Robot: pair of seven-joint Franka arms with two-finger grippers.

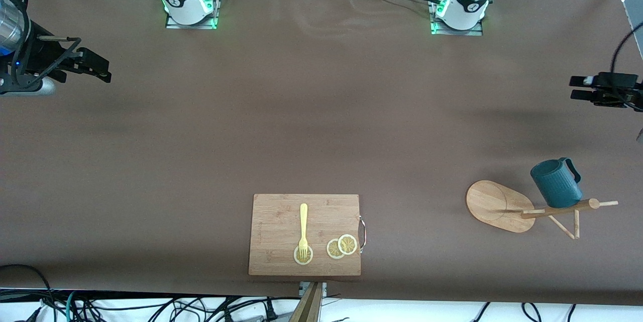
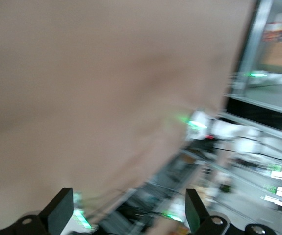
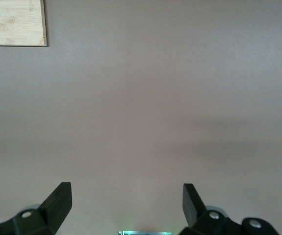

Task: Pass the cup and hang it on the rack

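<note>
Both grippers are hanging with jaws spread and nothing between them: the left gripper (image 1: 582, 88) over bare table at its own end, the right gripper (image 1: 100, 67) over the other end. The cup (image 1: 556, 183) is sitting on a peg of the rack (image 1: 522, 209), beside the pole. Any careless brush against those thin pegs risks tipping the rack or knocking the cup off.

Rack (image 1: 522, 209) pegs apparently crowding cup (image 1: 556, 182)

left wrist view blurred, cutting board (image 3: 14, 22) cut off by right wrist view's edge
</note>
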